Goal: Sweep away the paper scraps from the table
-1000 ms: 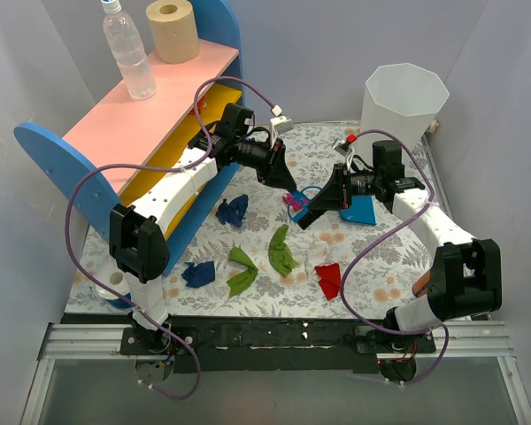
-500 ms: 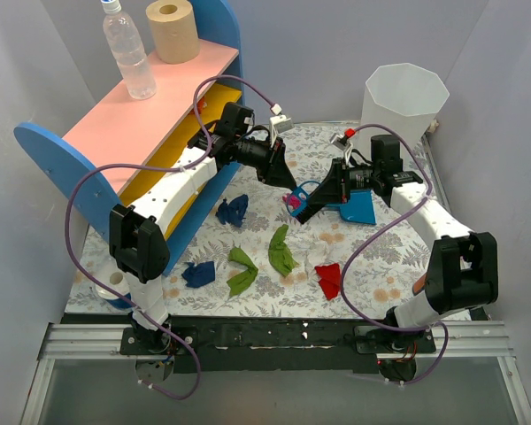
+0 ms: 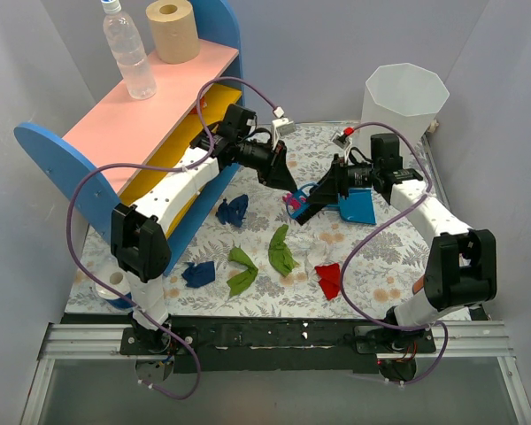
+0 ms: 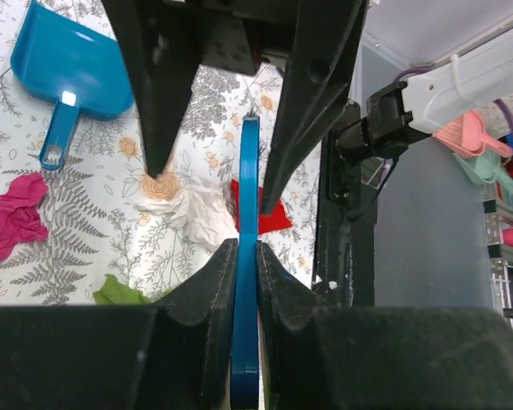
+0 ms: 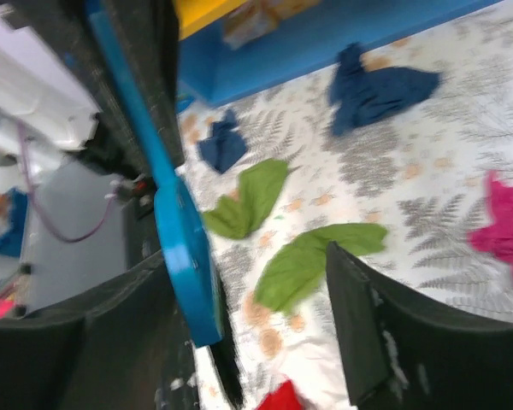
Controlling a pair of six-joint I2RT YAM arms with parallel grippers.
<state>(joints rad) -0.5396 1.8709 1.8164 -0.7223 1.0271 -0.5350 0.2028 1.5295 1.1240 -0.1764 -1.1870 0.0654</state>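
Note:
My left gripper [image 3: 291, 188] [image 4: 247, 252] is shut on the thin handle of the small blue hand brush [image 4: 249, 196] [image 5: 178, 226]. My right gripper [image 3: 303, 214] [image 5: 256, 282] meets it over the middle of the table [image 3: 385, 266] and stands open. The brush rests against its left finger with a wide gap to the other. Paper scraps lie below: two navy [image 3: 233, 211] [image 3: 198, 274], two green [image 3: 242, 270] [image 3: 280, 251], red [image 3: 329, 280], white [image 4: 197, 207] and magenta [image 3: 291, 203] [image 4: 13, 220].
The blue dustpan [image 3: 358, 209] [image 4: 73, 77] lies on the cloth under the right arm. A white bin [image 3: 405, 102] stands at the back right. The pink-and-yellow shelf [image 3: 159, 115] with a bottle [image 3: 128, 51] and a paper roll [image 3: 173, 29] fills the back left.
My right gripper's jaws have opened off the brush it was shut on. The left gripper has stayed shut on the brush handle. The right arm has shifted slightly toward the back.

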